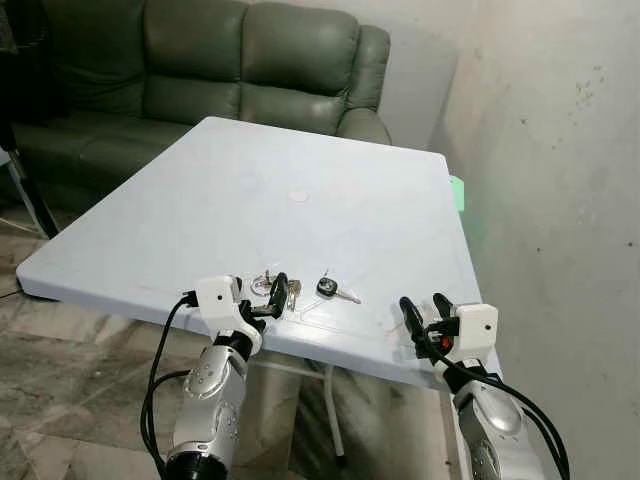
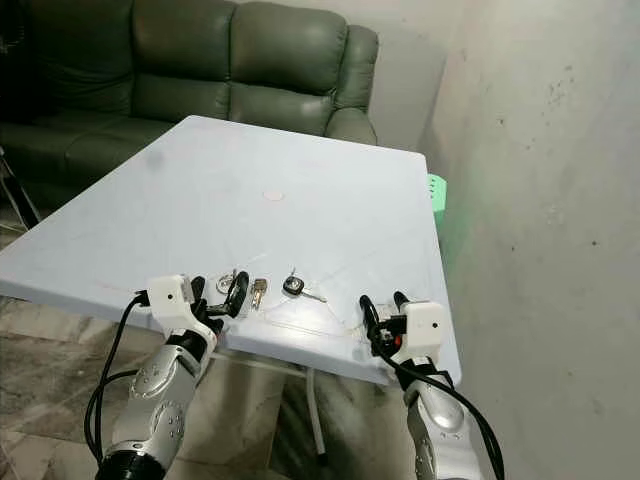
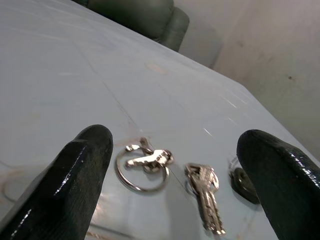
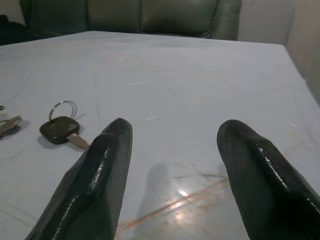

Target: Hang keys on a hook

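White folding table (image 1: 200, 190), near edge: bunch of silver keys on a split ring (image 3: 150, 162) and, just to its right, a black-headed car key (image 1: 333, 290). Left gripper (image 1: 259, 293): fingers spread wide, poised at the key bunch, not gripping. Right gripper (image 1: 424, 312): fingers wide apart, empty, over the table's near right corner. Background: green leather sofa (image 1: 200, 70), stained wall (image 1: 560, 150).
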Tool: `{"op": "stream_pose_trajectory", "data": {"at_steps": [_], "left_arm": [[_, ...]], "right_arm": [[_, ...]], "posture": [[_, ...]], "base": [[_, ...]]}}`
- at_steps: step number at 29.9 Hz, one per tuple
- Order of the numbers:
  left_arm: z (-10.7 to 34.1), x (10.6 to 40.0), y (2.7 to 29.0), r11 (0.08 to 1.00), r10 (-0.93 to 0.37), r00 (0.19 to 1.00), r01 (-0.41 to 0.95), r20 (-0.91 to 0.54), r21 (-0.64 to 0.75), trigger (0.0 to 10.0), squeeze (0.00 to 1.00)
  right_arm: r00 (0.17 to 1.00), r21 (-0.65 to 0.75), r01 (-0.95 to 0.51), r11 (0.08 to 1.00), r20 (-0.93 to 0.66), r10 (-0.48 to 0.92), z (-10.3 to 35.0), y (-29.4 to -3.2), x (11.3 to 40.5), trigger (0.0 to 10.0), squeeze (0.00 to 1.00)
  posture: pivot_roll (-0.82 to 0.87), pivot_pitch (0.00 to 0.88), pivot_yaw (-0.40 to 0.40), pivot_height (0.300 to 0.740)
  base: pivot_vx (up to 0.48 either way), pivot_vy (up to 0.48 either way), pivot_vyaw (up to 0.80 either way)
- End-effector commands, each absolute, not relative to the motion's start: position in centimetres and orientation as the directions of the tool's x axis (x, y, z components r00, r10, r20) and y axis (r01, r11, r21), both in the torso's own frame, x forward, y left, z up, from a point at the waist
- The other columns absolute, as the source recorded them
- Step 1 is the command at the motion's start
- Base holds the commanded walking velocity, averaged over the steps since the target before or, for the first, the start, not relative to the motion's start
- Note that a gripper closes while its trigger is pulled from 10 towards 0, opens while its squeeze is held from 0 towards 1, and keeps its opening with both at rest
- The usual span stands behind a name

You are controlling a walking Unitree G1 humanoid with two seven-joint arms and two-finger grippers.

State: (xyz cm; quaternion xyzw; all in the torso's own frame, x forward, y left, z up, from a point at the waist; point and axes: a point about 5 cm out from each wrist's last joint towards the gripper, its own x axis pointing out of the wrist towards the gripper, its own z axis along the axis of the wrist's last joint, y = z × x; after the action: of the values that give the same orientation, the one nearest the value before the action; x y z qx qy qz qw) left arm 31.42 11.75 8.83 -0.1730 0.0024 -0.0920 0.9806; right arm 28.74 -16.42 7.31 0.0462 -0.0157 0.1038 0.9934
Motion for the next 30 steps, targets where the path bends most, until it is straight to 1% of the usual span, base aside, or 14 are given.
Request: {"op": "stream_pose_trajectory", "data": {"at_steps": [1,30], "left_arm": [[9.53,31.72,11.67,0.921,-0.180,0.983,0.184,0.044,-0.344,10.0,0.00],[9.62,31.91,11.90,0.918,-0.162,0.986,0.167,0.043,-0.361,10.0,0.00]], "right_arm": [[0.976,0.079,-0.217,0.973,0.054,0.213,7.80,-16.42,28.88,10.0,0.00],[0.972,0.089,-0.234,0.968,0.040,0.231,7.53,-16.12,28.67,10.0,0.00]], "posture": [[0.01,0.030,-0.099,0.740],[0.02,0.014,-0.114,0.740]], "base": [[0.000,0.375,0.00],[0.000,0.433,0.00]]}}
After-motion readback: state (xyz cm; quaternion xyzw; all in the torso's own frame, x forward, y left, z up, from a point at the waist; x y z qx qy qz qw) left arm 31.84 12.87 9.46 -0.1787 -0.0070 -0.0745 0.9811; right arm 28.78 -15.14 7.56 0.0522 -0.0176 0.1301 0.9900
